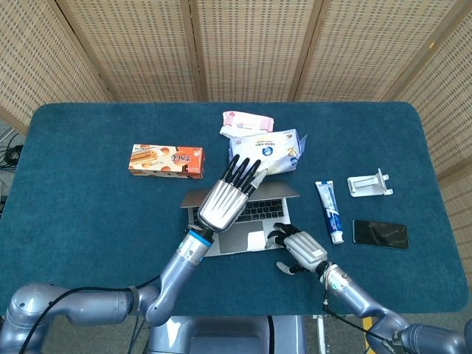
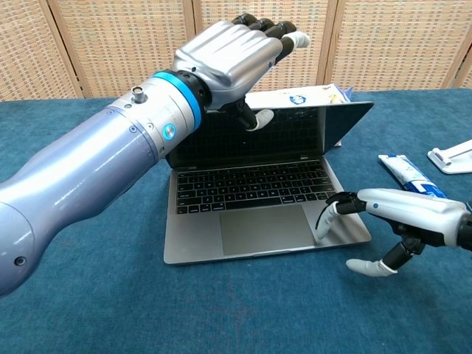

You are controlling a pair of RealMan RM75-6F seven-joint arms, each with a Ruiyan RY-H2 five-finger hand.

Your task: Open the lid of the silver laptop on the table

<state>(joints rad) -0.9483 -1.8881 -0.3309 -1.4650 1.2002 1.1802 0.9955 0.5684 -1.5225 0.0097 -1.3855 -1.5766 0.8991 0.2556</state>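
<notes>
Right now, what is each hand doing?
Left hand: open, fingers on the laptop lid's top edge.
Right hand: open, a fingertip pressing the base.

Matt silver metal laptop (image 2: 265, 228), fuzzy teal cloth table (image 1: 88, 214), glossy metallic left hand (image 2: 228, 55)

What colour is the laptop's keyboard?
Black keys set in the silver laptop base; clearest in the chest view.

Staged lab tabletop: blue-felt table (image 1: 88, 221) before wicker screens (image 1: 243, 44), scattered assorted props
</notes>
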